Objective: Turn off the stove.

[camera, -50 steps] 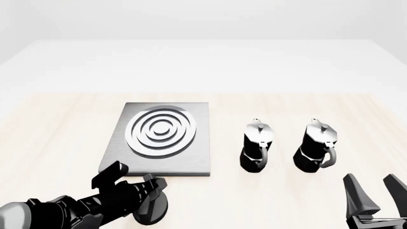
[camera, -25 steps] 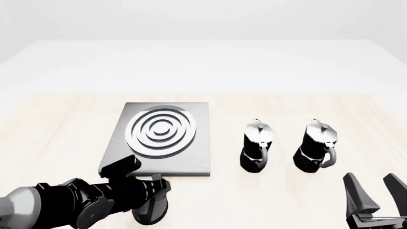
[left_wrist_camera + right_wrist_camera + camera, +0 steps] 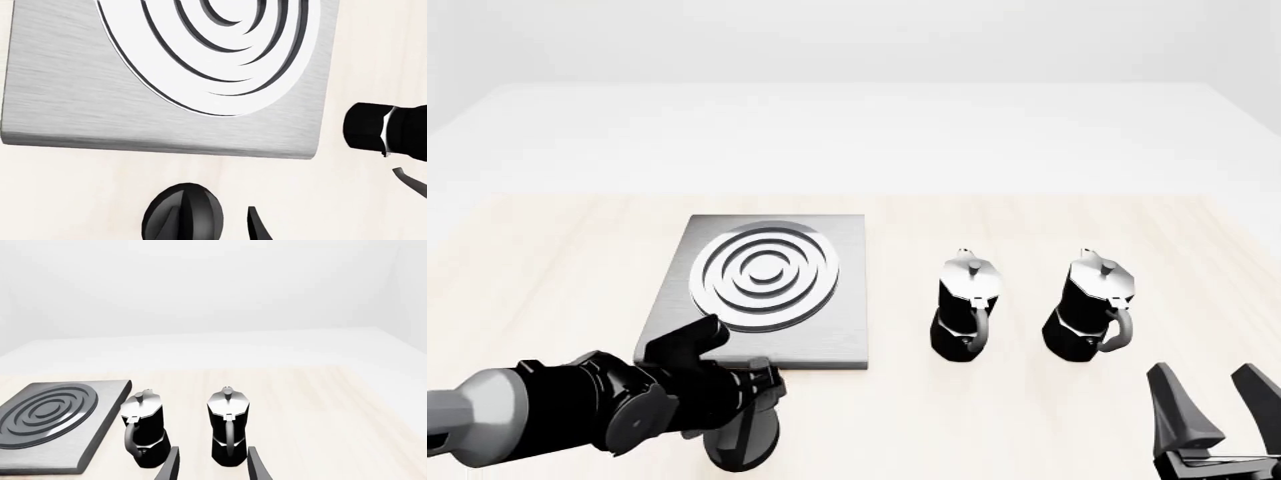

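Now | knob (image 3: 745, 440) touching left claw (image 3: 747, 385) | beside stove (image 3: 841, 340)

Bright, even, diffuse light fills every view, washing the backdrop behind the stove (image 3: 763, 290) to near white. Shadows are soft and faint: a dim smudge at the stove's near edge. The burner rings (image 3: 220, 45) look blown out close up. Everything is crisp, with no blur.
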Controlling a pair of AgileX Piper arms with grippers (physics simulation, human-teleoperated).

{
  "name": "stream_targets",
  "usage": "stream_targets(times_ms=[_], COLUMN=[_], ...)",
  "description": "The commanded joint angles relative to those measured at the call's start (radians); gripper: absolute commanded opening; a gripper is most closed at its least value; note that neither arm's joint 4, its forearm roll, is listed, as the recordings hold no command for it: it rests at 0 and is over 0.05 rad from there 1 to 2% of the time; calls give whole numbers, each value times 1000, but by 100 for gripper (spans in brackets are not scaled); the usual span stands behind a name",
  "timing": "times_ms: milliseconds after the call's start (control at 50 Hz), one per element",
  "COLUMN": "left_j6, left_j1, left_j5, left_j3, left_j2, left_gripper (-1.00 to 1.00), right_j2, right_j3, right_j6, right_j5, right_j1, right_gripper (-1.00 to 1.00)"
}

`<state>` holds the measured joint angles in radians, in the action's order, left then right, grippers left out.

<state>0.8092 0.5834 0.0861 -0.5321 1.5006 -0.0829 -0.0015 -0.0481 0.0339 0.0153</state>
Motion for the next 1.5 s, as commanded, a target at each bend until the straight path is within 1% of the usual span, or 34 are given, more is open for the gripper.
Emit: stream_targets(times_ms=[20,60,100,200,240,360,540,760,880,940,1100,1160,1220,1240,1320,1360,1380,1400,1420,1480,1500], left_j6=[-83,-89,-112,-111,-95,-106,-114,-136,-156,-179,-192,-199,-226,-226,-237,-231,-236,-278,-293,-248,-250], left_j1=[-9,-7,-14,-21,-18,-26,-45,-78,-110,-133,-163,-178,-195,-195,-203,-191,-190,-204,-206,-211,-228], left_j5=[-75,-62,-36,-29,-35,-13,17,93,150,181,245,284,343,343,401,424,437,457,472,483,487], left_j3=[-121,-116,-122,-106,-92,-90,-78,-89,-98,-105,-90,-93,-121,-121,-129,-122,-124,-136,-137,-97,-94], left_j2=[-26,-31,-29,-48,-63,-84,-119,-191,-256,-287,-393,-447,-496,-497,-565,-599,-615,-615,-625,-707,-721], left_gripper=[100,100,100,100,100,100,100,100,100,100,100,100,100,100,100,100,100,100,100,100,100], right_j2=[20,28,34,40,44,59,58,65,70,72,78,79,80,80,81,82,82,82,82,82,82], right_j3=[0,0,-1,-1,-1,-2,-2,-2,-2,-2,-4,-4,-5,-5,-6,-6,-7,-7,-7,-8,-8], right_j6=[4,7,8,9,10,11,14,17,19,20,24,27,30,30,32,33,33,34,34,32,33], right_j5=[-17,-25,-30,-34,-38,-52,-48,-53,-57,-58,-60,-60,-59,-59,-59,-59,-59,-59,-60,-60,-60], right_j1=[4,5,7,8,8,12,9,9,10,10,11,12,13,13,15,17,18,19,19,20,21], right_gripper=[100,100,100,100,100,100,100,100,100,100,100,100,100,100,100,100,100,100,100,100,100])
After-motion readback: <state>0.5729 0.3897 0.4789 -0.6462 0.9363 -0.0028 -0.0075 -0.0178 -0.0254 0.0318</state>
